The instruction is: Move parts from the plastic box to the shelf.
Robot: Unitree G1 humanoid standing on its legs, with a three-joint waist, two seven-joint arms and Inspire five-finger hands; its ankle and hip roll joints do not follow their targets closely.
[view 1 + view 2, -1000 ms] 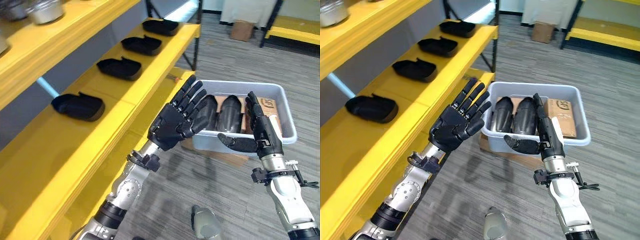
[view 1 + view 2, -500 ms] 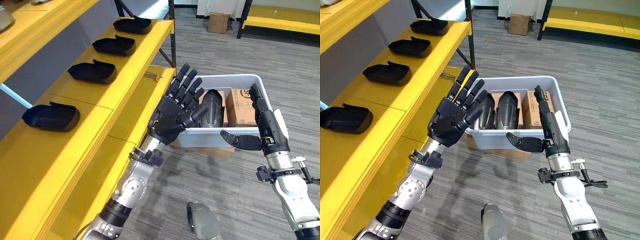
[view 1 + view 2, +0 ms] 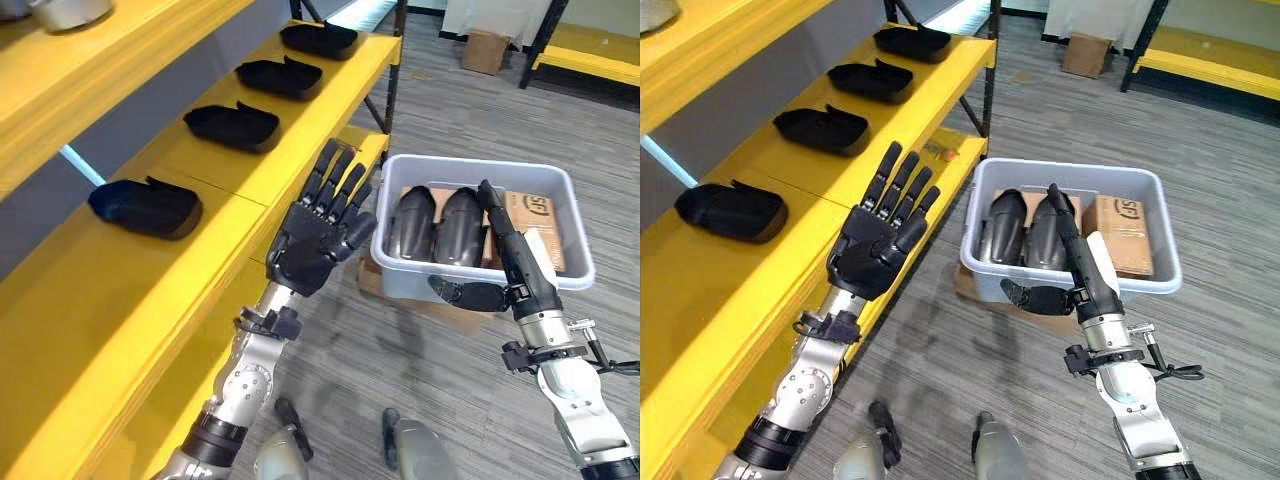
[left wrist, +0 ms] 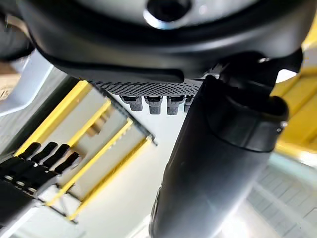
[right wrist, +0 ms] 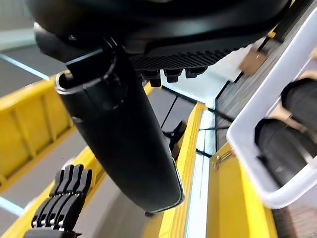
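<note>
1. Left eye view: The left hand [image 3: 312, 245] is held up between the yellow shelf [image 3: 215, 190] and the plastic box [image 3: 480, 275], with its fingers straight and spread wide; nothing is held in it. The right hand [image 3: 510, 270] is seen in front of the box's near wall, its fingers stretched straight upward and its thumb pointed sideways toward the left hand; it too is empty. Two dark parts [image 3: 437, 228] are seen standing side by side inside the box, with a cardboard box [image 3: 535, 225] beside them in the same container. Four more dark parts [image 3: 145, 207] are laid in a row along the shelf, well apart from one another.

2. Right eye view: The same layout is shown. The left hand [image 3: 875, 245] is raised over the shelf's edge, and the right hand [image 3: 1080, 275] is held just before the plastic box [image 3: 1070, 180], over its near rim.

3. Left wrist view: The left hand's thumb is seen extended and clasping nothing. The right hand's straight fingers are visible far off.

4. Right wrist view: The right hand's thumb is seen straight, with nothing grasped. The white rim of the box and the dark parts within it are seen past it.
</note>
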